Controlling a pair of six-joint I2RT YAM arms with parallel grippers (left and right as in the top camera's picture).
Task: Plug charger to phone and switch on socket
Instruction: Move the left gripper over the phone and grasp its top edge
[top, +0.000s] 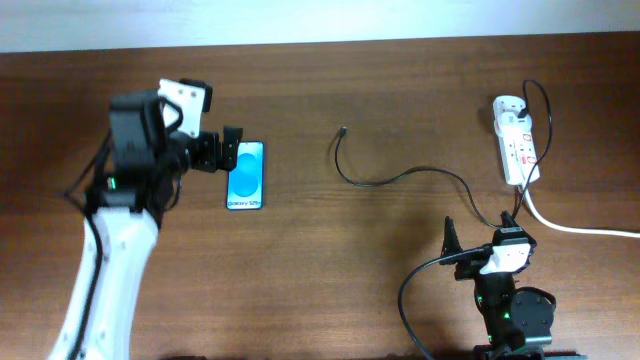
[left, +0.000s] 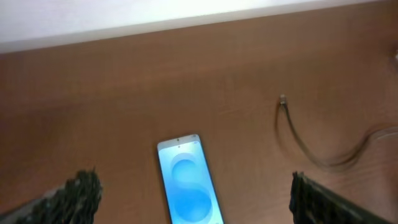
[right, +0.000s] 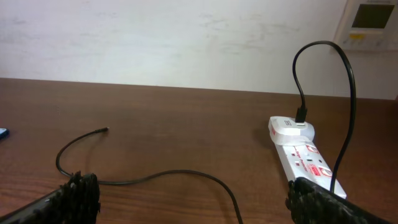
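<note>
Above the brown wood of the table (top: 300, 290) hung the left gripper (top: 228, 150), fingers spread wide and empty, just beside the far end of the phone (top: 246, 175). The right gripper (top: 478, 235), likewise spread and empty, hung near the front edge. The socket (top: 516, 140) lay at far right with its thick white cord (top: 580, 229) trailing right, the phone lay face up left of centre with its screen lit blue, and the charger (top: 400, 178) ran from the socket's far end, past the right gripper, to a loose tip on bare wood, well apart from the phone.
</note>
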